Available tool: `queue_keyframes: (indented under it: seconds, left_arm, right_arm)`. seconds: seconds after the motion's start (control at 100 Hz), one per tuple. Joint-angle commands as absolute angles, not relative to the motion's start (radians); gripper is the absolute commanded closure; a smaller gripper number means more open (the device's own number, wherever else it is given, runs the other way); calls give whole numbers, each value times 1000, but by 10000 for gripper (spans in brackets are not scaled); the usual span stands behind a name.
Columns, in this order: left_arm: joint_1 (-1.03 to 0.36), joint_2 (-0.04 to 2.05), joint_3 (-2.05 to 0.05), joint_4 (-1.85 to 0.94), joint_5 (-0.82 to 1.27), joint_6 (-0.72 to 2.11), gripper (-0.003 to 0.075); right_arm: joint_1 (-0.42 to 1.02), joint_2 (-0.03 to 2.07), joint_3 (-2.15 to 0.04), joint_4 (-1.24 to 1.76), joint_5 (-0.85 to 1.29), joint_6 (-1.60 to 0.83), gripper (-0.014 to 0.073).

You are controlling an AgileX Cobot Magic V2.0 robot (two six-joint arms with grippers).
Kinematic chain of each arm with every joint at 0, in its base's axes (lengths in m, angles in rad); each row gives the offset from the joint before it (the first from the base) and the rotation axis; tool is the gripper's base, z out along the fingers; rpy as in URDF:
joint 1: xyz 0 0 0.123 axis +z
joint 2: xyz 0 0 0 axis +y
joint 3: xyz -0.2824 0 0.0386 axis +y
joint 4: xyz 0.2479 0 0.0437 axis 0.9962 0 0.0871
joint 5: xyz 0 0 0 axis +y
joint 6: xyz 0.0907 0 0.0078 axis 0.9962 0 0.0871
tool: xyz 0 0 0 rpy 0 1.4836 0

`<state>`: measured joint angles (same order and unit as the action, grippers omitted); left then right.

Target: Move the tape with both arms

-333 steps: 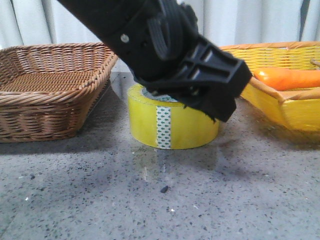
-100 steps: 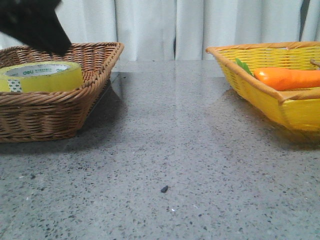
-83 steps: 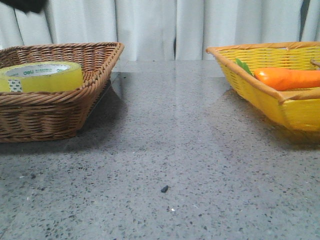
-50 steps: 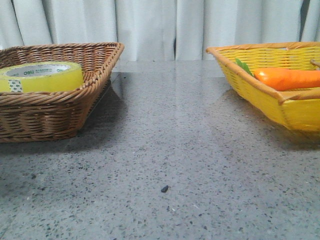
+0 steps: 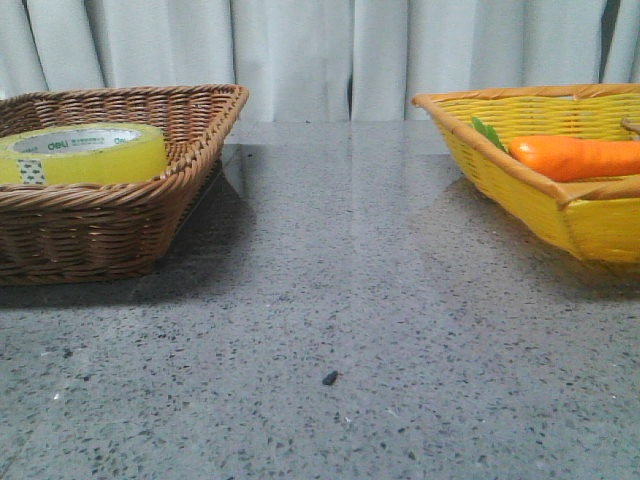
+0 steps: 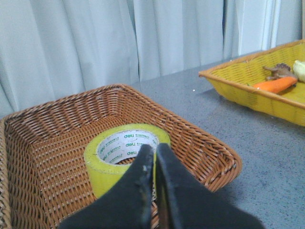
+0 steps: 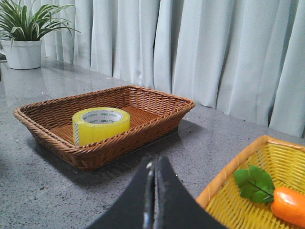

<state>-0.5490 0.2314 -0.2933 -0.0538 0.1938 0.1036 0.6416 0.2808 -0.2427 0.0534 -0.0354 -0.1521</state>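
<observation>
Since the earlier front picture, the tape (image 5: 83, 153) has gone from the table (image 5: 330, 300) into the brown basket (image 5: 190, 140), and the arm has left that view.

It lies flat in the basket (core up). Left gripper (image 6: 154, 153) is back in front of the basket, fingers pressed together, empty; right gripper (image 7: 153, 168) likewise closed, near the yellow basket (image 7: 224, 181) with the carrot (image 7: 288, 205).

In the front view the brown basket (image 5: 120, 190) was cut off at the left edge, and its near wall hid the lower part of the tape (image 5: 85, 153). The yellow basket (image 5: 560, 215) and the carrot (image 5: 575, 157) were cut off at the right edge. In the left wrist view the left gripper (image 6: 154, 153) covered part of the tape's side.
</observation>
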Motion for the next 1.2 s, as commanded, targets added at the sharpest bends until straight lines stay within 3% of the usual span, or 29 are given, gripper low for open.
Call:
queue_keyframes:
  seconds: [0.0, 0.57, 0.71, 0.97, 1.19]
  left_arm:
    - [-547, 195, -302, -66, 106, 100, 741]
    - [-547, 179, -298, -64, 101, 100, 741]
    - [-543, 174, -281, 43, 101, 100, 741]
    - [-409, 85, -150, 35, 80, 96, 741]
    - [-243, -38, -19, -131, 52, 94, 741]
  right_arm:
    - [640, 287, -270, 41, -129, -159, 666]
    - [640, 287, -270, 41, -129, -159, 666]
    - [640, 287, -270, 41, -129, -159, 666]
    - [640, 287, -270, 41, -129, -159, 666]
    - [640, 287, -270, 41, -129, -159, 666]
